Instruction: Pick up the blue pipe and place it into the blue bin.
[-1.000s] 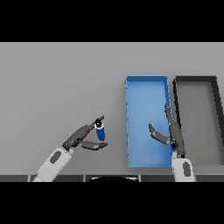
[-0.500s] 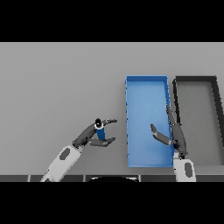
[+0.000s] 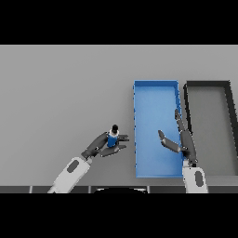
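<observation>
The blue pipe [image 3: 113, 137], a short blue cylinder with a dark cap on top, stands upright in my left hand [image 3: 101, 145], whose fingers and thumb are curled round it. That hand is just left of the blue bin [image 3: 155, 100], a long open tray reaching from mid-table to the front edge. My right hand [image 3: 182, 141] hovers open over the bin's right wall near its front end, fingers straight and thumb spread toward the bin's inside.
A dark grey bin [image 3: 208, 86] of the same shape lies right beside the blue one, on its right. The grey table [image 3: 60, 93] stretches wide to the left and back.
My left hand has carried the pipe to the right, closer to the blue bin's left wall. The right hand has hardly moved.
</observation>
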Controlling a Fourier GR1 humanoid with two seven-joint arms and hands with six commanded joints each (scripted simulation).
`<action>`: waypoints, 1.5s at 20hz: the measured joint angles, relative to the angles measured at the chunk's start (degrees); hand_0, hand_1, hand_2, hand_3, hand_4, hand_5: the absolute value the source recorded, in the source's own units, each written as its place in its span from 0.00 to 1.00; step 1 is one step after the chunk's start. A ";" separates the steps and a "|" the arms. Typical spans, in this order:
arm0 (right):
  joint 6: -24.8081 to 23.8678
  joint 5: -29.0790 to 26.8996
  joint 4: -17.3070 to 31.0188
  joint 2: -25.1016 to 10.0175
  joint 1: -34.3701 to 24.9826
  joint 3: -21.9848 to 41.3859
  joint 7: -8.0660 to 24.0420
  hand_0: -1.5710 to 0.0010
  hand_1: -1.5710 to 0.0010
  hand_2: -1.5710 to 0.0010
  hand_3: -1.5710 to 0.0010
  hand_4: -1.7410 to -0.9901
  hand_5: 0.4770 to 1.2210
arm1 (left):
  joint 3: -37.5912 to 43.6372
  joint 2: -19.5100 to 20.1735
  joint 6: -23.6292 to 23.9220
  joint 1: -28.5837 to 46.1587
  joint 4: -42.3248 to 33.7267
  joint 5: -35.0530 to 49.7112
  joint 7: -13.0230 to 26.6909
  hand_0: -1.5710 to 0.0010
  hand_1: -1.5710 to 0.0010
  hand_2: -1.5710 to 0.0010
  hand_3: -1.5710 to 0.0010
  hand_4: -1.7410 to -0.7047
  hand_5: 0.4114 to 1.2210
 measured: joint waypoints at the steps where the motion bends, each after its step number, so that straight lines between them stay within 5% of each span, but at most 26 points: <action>1: -0.05 0.15 0.35 -0.05 0.24 -0.07 -0.47 1.00 1.00 1.00 1.00 0.70 0.21 | 0.18 -0.60 0.37 0.14 -0.23 -0.12 -0.87 0.08 0.07 0.06 0.06 0.25 0.95; 6: 0.00 -0.04 0.40 -0.55 0.08 -0.55 -0.56 1.00 1.00 1.00 1.00 0.69 0.22 | 1.40 -1.29 0.76 -1.09 -5.47 0.23 -1.97 0.03 0.02 0.02 0.02 0.26 0.98; 18: 0.21 0.97 0.89 -1.90 0.50 -0.83 -2.13 1.00 1.00 1.00 1.00 0.80 0.22 | 0.88 -3.47 -2.73 -5.08 -12.92 0.03 7.00 0.00 0.00 0.00 0.00 0.27 1.00; 25: 0.64 0.53 1.73 -2.01 -1.63 -0.88 -1.26 1.00 1.00 0.99 1.00 0.74 0.22 | 1.21 -4.35 -3.91 -4.38 -12.41 -1.83 5.69 0.00 0.00 0.00 0.00 0.26 1.00; 28: 7.59 -9.12 -0.59 -2.44 -1.99 -2.03 -5.09 1.00 0.99 0.94 1.00 0.72 0.20 | 1.56 -4.34 -4.87 -4.13 -13.01 -1.80 5.64 0.00 0.00 0.00 0.00 0.26 1.00; 30: 14.18 -17.97 -3.33 -4.95 -3.66 -2.27 0.13 1.00 0.98 0.92 1.00 0.70 0.17 | 1.61 -4.69 -5.27 -4.07 -13.38 -1.83 6.79 0.00 0.00 0.00 0.00 0.26 1.00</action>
